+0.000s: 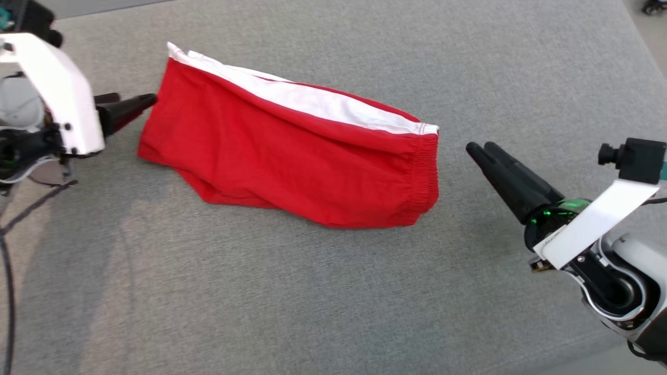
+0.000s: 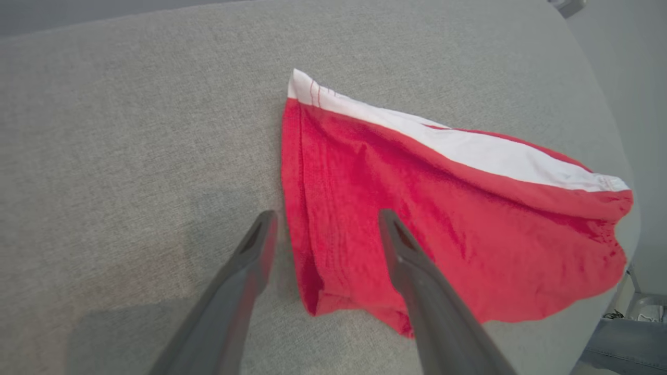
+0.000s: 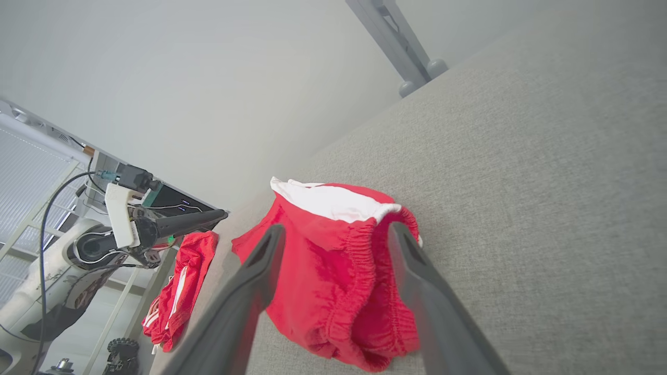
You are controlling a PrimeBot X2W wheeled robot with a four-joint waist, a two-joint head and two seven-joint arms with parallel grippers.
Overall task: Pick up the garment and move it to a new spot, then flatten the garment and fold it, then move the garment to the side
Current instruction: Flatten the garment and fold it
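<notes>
The red shorts (image 1: pixel 292 156) lie in the middle of the soft grey surface (image 1: pixel 333 312). Their long way goes left to right, slanting a bit. The stretchy waist end points at the right gripper (image 1: pixel 480 148), and the leg end points at the left gripper (image 1: pixel 130 101). Both grippers are spread wide and hold nothing. The wall (image 3: pixel 208 78) is pale. The shorts look puffy, with a white stripe (image 1: pixel 312 101) along the far edge.

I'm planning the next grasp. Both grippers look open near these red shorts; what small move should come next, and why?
Probably ease the left gripper forward over the leg hem. The right gripper stands open and apart from the red shorts, while the open left gripper is at the leg hem, and the shorts lie puffed, not flat.
</notes>
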